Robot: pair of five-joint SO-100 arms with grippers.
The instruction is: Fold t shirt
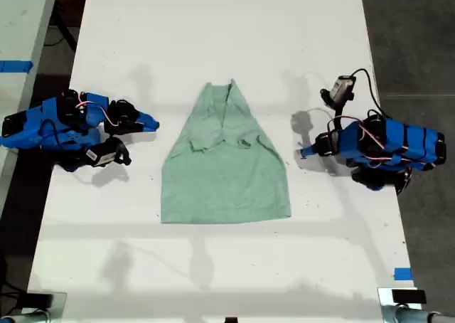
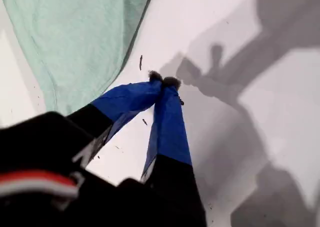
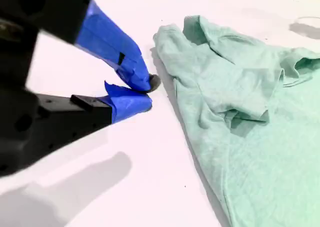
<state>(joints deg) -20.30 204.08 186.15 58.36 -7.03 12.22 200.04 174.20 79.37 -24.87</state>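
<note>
Claw (image 3: pixel 145 94) beside t shirt (image 3: pixel 240 117).

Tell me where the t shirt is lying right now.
The t shirt lies near the middle of the white table in the exterior view, sleeves folded inward, between the two blue arms, touching neither claw.

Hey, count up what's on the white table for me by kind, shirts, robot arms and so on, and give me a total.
T-shirts: 1, the pale green t shirt, sleeves folded in.
Robot arms: 2, each blue, one at the exterior view's left, one at its right.
Blue tape pieces on the table: 1, at the exterior view's lower right.
Total: 4
</note>
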